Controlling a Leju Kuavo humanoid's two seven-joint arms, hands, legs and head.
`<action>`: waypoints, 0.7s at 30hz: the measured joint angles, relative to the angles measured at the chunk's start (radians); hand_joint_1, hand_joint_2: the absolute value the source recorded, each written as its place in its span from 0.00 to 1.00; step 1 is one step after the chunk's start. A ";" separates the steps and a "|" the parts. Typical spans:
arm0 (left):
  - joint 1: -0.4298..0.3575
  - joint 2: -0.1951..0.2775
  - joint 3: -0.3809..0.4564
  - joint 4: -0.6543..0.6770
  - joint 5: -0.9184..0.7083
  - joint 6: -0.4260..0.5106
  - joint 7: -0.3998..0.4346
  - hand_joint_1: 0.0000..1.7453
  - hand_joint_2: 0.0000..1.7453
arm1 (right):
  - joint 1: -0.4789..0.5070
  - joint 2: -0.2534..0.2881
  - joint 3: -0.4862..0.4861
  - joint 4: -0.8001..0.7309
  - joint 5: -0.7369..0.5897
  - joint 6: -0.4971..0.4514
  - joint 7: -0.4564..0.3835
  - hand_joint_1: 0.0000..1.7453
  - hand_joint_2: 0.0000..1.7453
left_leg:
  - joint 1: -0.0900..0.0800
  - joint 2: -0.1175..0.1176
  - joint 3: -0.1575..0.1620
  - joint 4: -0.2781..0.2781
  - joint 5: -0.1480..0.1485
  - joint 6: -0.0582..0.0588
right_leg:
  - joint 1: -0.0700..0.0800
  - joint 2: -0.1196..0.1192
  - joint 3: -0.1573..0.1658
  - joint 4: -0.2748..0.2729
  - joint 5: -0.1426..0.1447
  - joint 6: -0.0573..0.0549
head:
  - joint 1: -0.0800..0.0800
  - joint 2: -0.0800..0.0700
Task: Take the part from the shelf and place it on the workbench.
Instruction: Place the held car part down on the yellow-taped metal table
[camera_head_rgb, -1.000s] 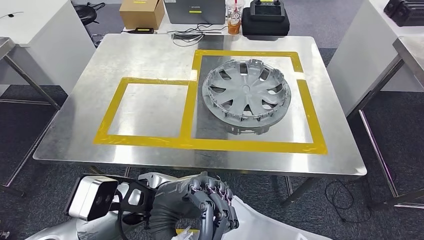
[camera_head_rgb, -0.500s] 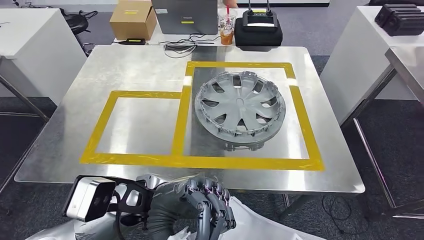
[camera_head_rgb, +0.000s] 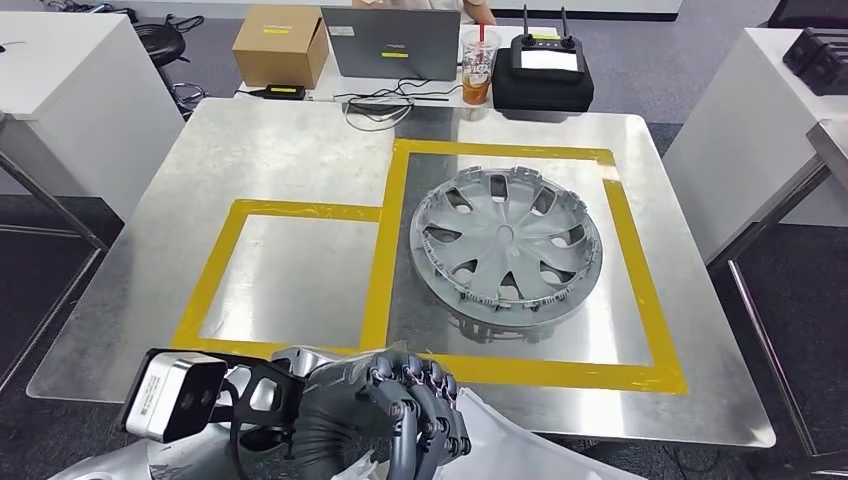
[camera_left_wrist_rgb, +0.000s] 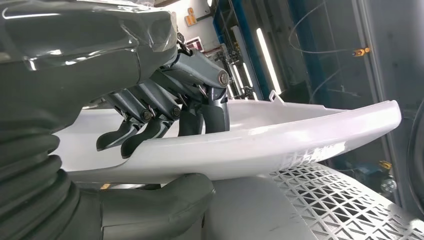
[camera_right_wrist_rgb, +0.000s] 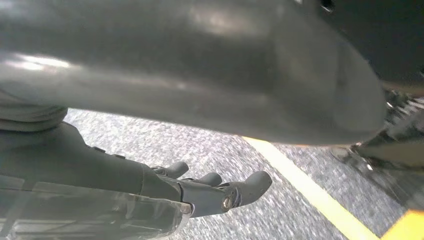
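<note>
Room: workshop floor in dark grey carpet, white cabinets at both sides, a second table beyond the near one.
Surface: brushed-steel workbench (camera_head_rgb: 290, 150) marked with two yellow tape frames (camera_head_rgb: 385, 250), a small one on the robot's left and a large one on its right.
Hubcap: silver wheel cover (camera_head_rgb: 505, 243) lying flat inside the large frame, spokes up.
Far table: cardboard box (camera_head_rgb: 280, 42), open laptop (camera_head_rgb: 390, 42), iced drink cup (camera_head_rgb: 478, 62) and a black remote controller (camera_head_rgb: 543, 70), all past the steel edge.
Part: white glossy plastic panel (camera_left_wrist_rgb: 260, 142), long and curved with a thin rim; it sits low in front of the robot's body, short of the near edge, not yet over the steel.
Left hand: left hand (camera_left_wrist_rgb: 170, 107) grips the panel's rim, dark fingers (camera_left_wrist_rgb: 150, 131) curled over the upper face and the thumb underneath.
Right hand: right hand (camera_right_wrist_rgb: 200, 192) hangs over the carpet, fingers extended and apart, holding nothing.
Risk: a one-handed hold on the rim of so long a panel may let the far end sag or twist out; it could also catch the near edge, or strike the wheel cover if set in the large frame.
</note>
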 joint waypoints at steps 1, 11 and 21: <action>0.002 0.000 0.001 0.000 -0.003 0.006 0.000 1.00 1.00 | 0.000 0.000 0.000 0.000 0.000 -0.001 0.000 0.00 0.00 | -0.002 0.000 0.002 0.005 -0.007 -0.005 | 0.003 0.000 0.006 -0.017 0.019 -0.012 | 0.000 0.000; 0.009 0.070 0.158 -0.019 -0.522 0.189 0.010 1.00 1.00 | -0.005 0.001 0.009 0.000 0.041 -0.016 -0.016 0.00 0.00 | 0.034 0.013 -0.186 0.290 -0.107 -0.066 | -0.010 0.003 0.042 -0.022 0.001 -0.056 | -0.008 0.000; -0.075 0.113 0.264 0.152 -1.030 0.310 0.104 1.00 1.00 | -0.012 0.014 0.014 0.000 0.032 -0.015 -0.030 0.00 0.00 | 0.030 0.022 -0.058 -0.008 0.058 -0.021 | -0.009 0.003 0.029 0.031 -0.039 -0.022 | -0.004 0.000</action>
